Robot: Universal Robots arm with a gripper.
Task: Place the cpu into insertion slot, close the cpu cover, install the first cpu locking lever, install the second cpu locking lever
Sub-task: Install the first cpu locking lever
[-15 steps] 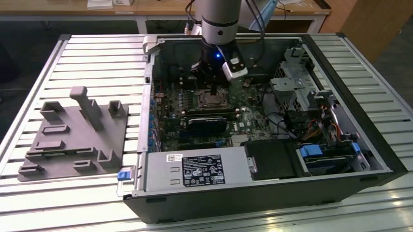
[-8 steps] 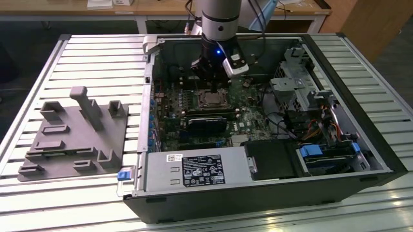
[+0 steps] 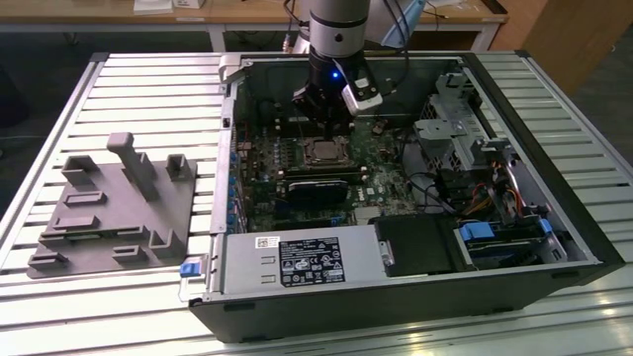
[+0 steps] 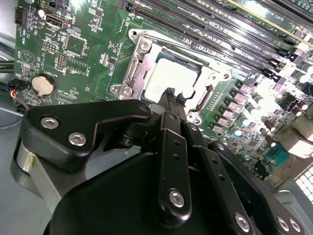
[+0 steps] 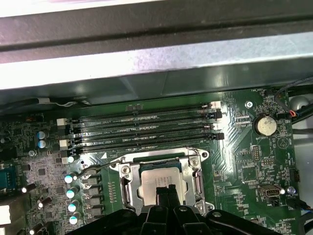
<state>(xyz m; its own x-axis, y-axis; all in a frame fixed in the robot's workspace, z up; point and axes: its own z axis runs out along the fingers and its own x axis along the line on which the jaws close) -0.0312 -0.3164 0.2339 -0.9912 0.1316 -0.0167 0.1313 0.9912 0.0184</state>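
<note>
Cpu (image 4: 171, 76) lies flat in the socket (image 4: 133, 68) right under your gripper (image 4: 170, 94), dull silver face up. Your black fingers (image 5: 161, 196) are pressed together into one narrow tip, poised over its edge in both wrist views; whether they touch it, I can't tell. Around it sits the cover (image 5: 194, 178), a thin silvery frame with a square window and screw heads at the corners. A thin wire lever (image 5: 98, 167) angles out from that frame's corner. Move out and you've got the glossy green board (image 5: 244, 161), a round coin battery (image 5: 266, 125), and long black memory slots (image 5: 146, 129) running side by side. Further out, the black computer case (image 3: 396, 304) lies open on a ribbed metal table (image 3: 148, 74), with a matte grey block fixture (image 3: 109, 200) beside it on the exterior view's left.
</note>
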